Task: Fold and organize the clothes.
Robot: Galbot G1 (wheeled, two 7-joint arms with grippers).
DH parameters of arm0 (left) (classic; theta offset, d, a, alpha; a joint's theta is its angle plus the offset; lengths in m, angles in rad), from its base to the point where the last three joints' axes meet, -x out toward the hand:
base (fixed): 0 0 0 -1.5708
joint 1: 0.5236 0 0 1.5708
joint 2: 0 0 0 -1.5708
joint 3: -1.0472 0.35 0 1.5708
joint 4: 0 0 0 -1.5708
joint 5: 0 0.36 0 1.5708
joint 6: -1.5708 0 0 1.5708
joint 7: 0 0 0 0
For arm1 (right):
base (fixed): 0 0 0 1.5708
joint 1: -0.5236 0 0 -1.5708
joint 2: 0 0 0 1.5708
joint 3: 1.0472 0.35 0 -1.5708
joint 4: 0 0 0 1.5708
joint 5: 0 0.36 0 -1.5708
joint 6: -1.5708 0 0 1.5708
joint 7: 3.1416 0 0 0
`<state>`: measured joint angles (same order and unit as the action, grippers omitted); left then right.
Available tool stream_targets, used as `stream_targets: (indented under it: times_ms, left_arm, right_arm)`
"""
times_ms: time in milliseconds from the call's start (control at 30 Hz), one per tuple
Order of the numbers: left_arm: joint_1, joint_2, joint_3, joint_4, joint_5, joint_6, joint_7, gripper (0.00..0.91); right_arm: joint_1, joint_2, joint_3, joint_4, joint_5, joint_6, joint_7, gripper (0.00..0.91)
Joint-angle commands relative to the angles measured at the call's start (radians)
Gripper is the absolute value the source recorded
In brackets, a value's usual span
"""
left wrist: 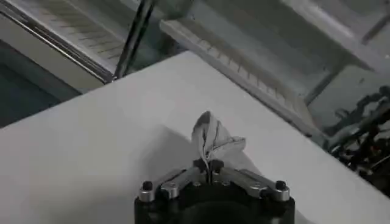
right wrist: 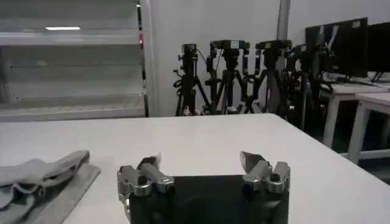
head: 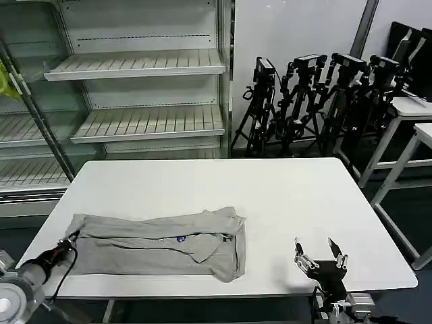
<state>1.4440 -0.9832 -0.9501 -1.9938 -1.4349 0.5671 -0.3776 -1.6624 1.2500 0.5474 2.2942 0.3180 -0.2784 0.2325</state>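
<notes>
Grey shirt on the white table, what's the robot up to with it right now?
The robot is partway through folding a light grey T-shirt, which lies as a long band on the white table. Its left hand is shut on a pinch of fabric at the shirt's left end, near the table's front left corner. The right hand hovers open over the front right part of the table, apart from the shirt.

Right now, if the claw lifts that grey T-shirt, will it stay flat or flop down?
It will probably flop. The T-shirt lies in soft wrinkled folds on the table, so it looks limp. The left claw is shut on one bunched-up corner, so the rest would likely hang and drag. It seems light. The right claw waits open nearby.
</notes>
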Motion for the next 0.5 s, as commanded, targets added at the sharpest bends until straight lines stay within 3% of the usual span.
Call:
stream_targets:
  times_ms: [33, 267, 500]
  left_arm:
    - [-0.003, -0.031, 0.021, -0.258, -0.153, 0.009, -0.004, 0.050]
    - [-0.074, -0.177, 0.381, -0.306, -0.105, -0.014, -0.041, 0.050]
    - [-0.209, -0.314, 0.604, -0.192, -0.034, -0.022, -0.046, 0.050]
  right_arm:
    - [-0.033, -0.004, 0.026, 0.019, 0.003, 0.010, -0.004, 0.907]
    - [-0.058, -0.005, 0.044, 0.026, 0.001, 0.021, -0.007, 0.907]
    - [-0.045, 0.001, 0.032, 0.000, -0.004, 0.025, -0.008, 0.907]
